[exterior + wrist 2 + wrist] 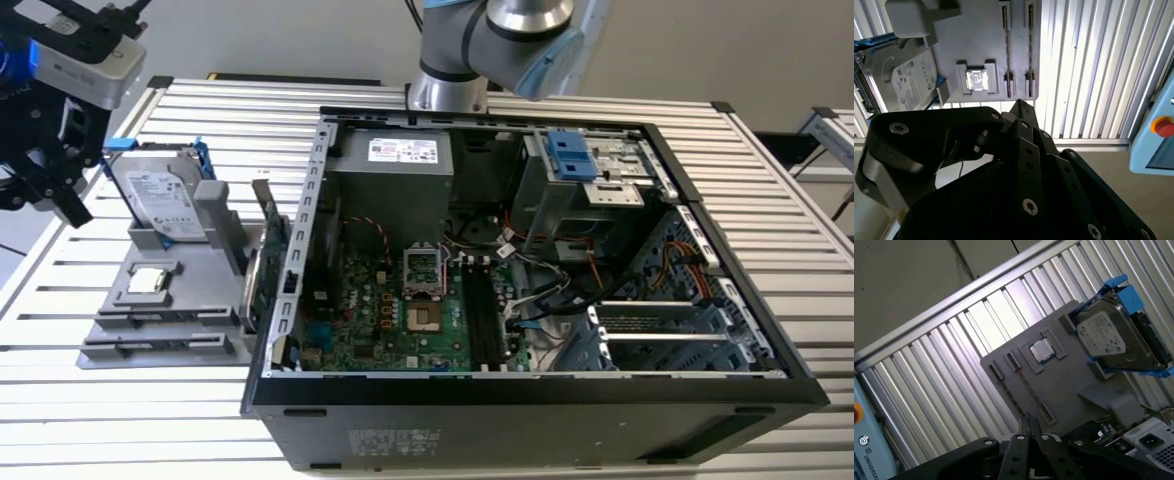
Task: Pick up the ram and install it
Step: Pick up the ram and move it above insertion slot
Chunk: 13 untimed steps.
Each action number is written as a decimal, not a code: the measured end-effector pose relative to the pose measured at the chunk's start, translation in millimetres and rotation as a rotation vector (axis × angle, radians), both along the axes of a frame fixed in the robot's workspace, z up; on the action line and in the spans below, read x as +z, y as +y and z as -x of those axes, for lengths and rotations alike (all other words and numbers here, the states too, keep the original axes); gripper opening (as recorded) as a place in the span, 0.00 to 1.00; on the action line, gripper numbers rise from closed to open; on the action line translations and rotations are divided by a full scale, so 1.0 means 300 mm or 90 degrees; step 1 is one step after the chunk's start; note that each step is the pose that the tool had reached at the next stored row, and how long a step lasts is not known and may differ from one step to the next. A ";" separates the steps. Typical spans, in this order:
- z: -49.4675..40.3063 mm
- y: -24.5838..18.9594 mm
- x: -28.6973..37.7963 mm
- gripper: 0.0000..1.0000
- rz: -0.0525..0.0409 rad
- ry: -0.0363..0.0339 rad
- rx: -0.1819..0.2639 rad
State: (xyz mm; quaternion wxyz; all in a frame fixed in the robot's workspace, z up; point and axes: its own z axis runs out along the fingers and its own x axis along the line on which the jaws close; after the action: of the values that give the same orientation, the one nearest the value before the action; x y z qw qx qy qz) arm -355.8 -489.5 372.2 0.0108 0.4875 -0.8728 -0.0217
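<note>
table (801,200) under everything | computer case (534,420) on it, mid to the exterior view's right | holder (160,310) just beside the case, on the exterior view's left | hard drive (163,200) standing at the holder's back | chip (147,281) on the holder, in front of the drive | card (271,250) upright between holder and case | my pincer (47,190) farthest left, beside the drive

Table (134,420): ribbed silver slats with a metal edge, under all I work over.
Backdrop (267,35): plain pale grey beyond the table (wall or floor, I cannot tell).
Floor (904,285): dull grey-brown, crossed by dark seams.
Second table (834,140): same slats, at the exterior view's right.
Light: bright glare on the table top in both wrist views.
</note>
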 end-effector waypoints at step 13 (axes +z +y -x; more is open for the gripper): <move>0.000 0.000 0.000 0.00 0.0000 0.0000 0.057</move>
State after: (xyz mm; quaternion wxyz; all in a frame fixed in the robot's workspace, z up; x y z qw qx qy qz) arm -355.7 -489.5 372.0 0.0117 0.5259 -0.8502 -0.0212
